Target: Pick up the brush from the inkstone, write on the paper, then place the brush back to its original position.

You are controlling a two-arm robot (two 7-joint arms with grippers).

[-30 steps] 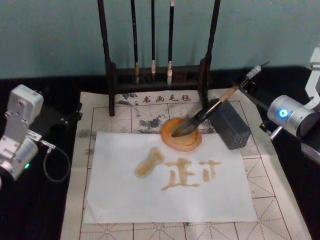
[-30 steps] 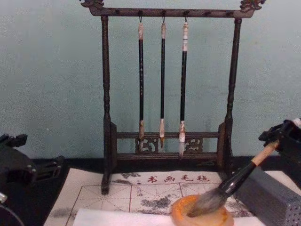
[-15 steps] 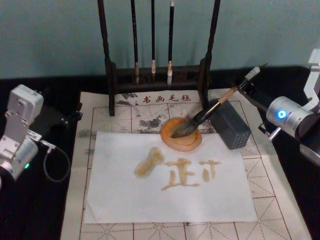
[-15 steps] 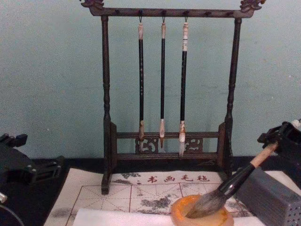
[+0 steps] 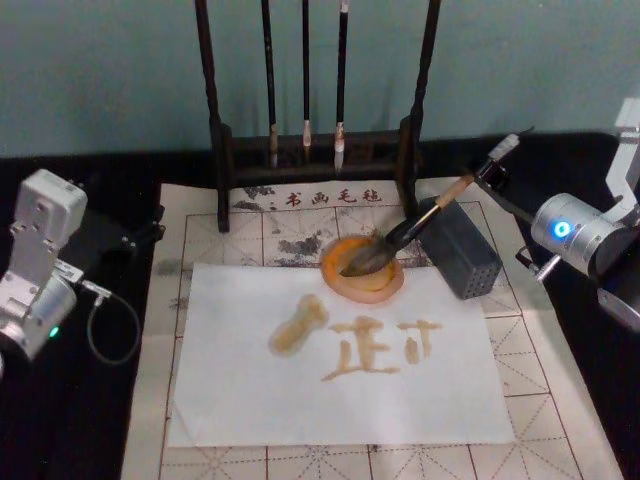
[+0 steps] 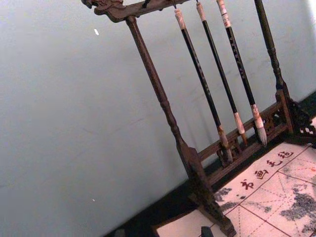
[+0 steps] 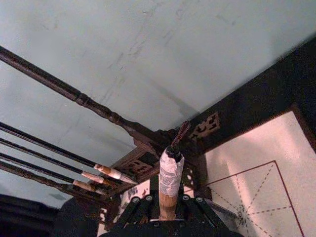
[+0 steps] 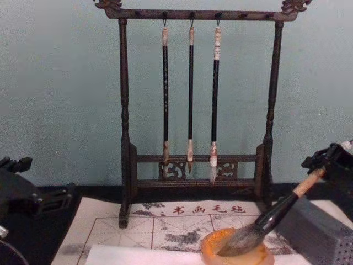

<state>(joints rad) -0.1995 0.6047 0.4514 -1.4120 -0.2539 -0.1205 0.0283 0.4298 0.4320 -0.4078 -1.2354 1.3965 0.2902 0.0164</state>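
Note:
The brush leans with its bushy bristles down in the orange-rimmed inkstone, and its tan handle slopes up to the right over the grey block. My right gripper is shut on the handle's upper end; in the right wrist view the taped handle end sticks out beyond the right gripper. In front of the inkstone lies the white paper, with tan-brown wet strokes on it. My left gripper stays parked at the mat's left edge, away from everything.
A dark wooden brush stand with three slim hanging brushes rises behind the inkstone. The grey perforated block sits right of the dish under the handle. A beige grid mat underlies everything, and a loose cable lies at the left.
The brush has stayed in place, its bristles still resting in the inkstone, and my right gripper has stayed still with it. The left arm has not moved.

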